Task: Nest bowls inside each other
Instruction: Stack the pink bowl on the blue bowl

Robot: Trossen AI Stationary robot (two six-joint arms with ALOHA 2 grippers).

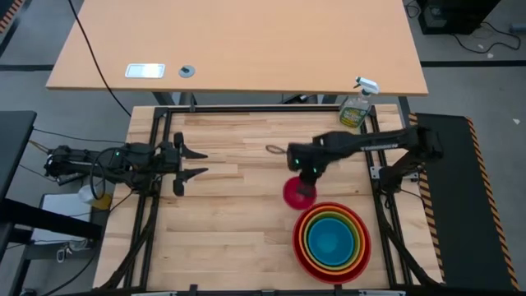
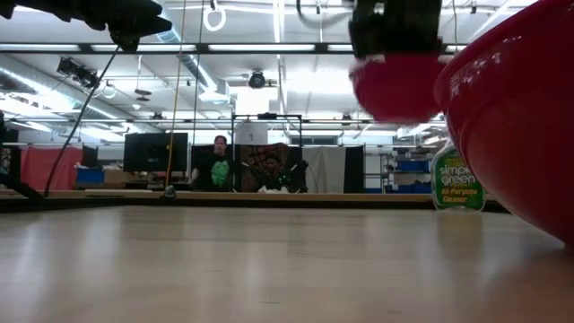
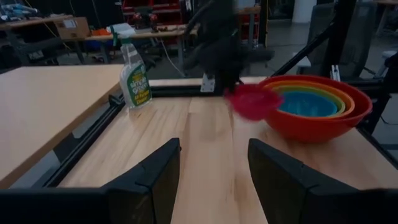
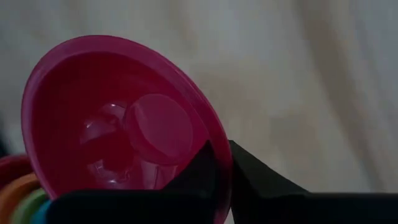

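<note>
Nearest the low camera, the large red round plastic bowl [image 2: 525, 117] fills the right of that view, resting on the pale wood-plank bench [image 1: 238, 222]. From above I see it holds the orange bowl [image 1: 358, 238], the lime green bowl [image 1: 310, 239] and the blue bowl [image 1: 332, 240], nested in that order, near the bench's front right corner.

My right pincer [image 1: 306, 174] is clenched on the rim of the small magenta-pink plastic bowl [image 1: 299, 194]; the right wrist view shows one dark finger inside the rim and one outside. I see this bowl lifted clear of the bench in the low view, tilted, just beside the nested stack on the side away from the front edge; whether it touches the red rim I cannot tell.

My left pincer [image 1: 192, 162] waits released, its fingers spread, above the bench's left part, well apart from the bowls.

A green spray bottle of all-purpose cleaner [image 1: 357, 107] stands upright at the bench's far right corner. Black frame rails [image 1: 246, 108] border the bench. Beyond them lies a second, lighter wooden table [image 1: 246, 41] carrying a small white rectangular item [image 1: 145, 71] and a small grey round item [image 1: 187, 71].

Across the room I see strip ceiling lights, dark monitors, and two seated people [image 2: 242, 170] behind a far desk.
</note>
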